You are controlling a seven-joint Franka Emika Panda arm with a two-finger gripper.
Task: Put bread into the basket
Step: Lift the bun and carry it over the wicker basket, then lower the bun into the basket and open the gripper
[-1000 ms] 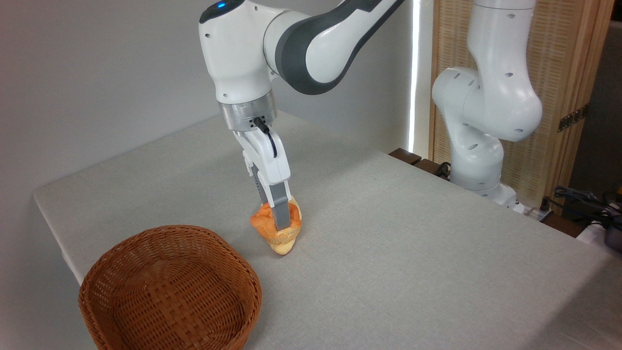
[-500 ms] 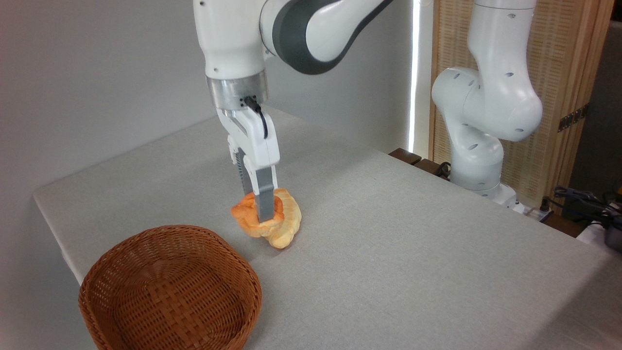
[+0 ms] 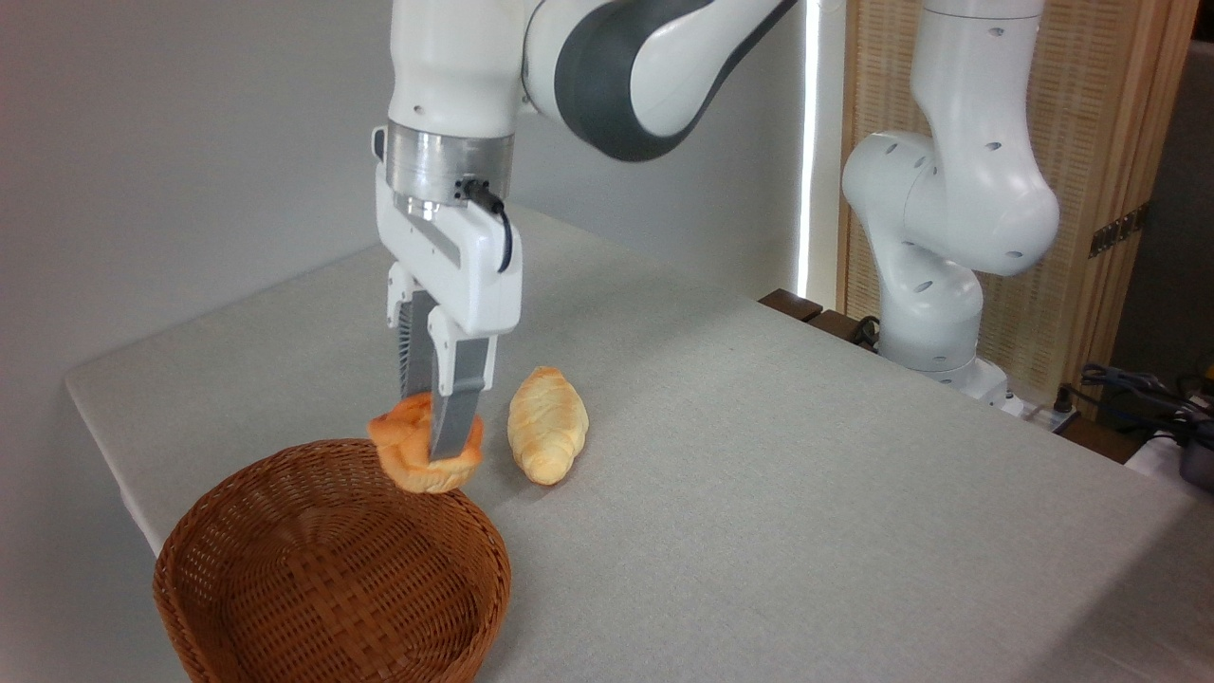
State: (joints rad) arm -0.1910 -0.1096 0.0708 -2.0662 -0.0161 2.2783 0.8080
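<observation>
Orange-brown bread (image 3: 415, 457): clamped between the fingers of the gripper (image 3: 438, 446), held in the air, at the far rim of the basket (image 3: 332, 569).
Basket: woven wicker, empty, near the front edge of the table (image 3: 759, 493).
Roll (image 3: 547, 435): paler, lay on the table just right of the bread, apart from it.
Step, by judgement: carry toward the basket middle.
Advice: keep height over the rim; lower before release; open only above the bottom.

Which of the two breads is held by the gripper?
The orange-brown knotted bun, clamped in the gripper above the basket rim. The paler long roll lies on the table.
</observation>
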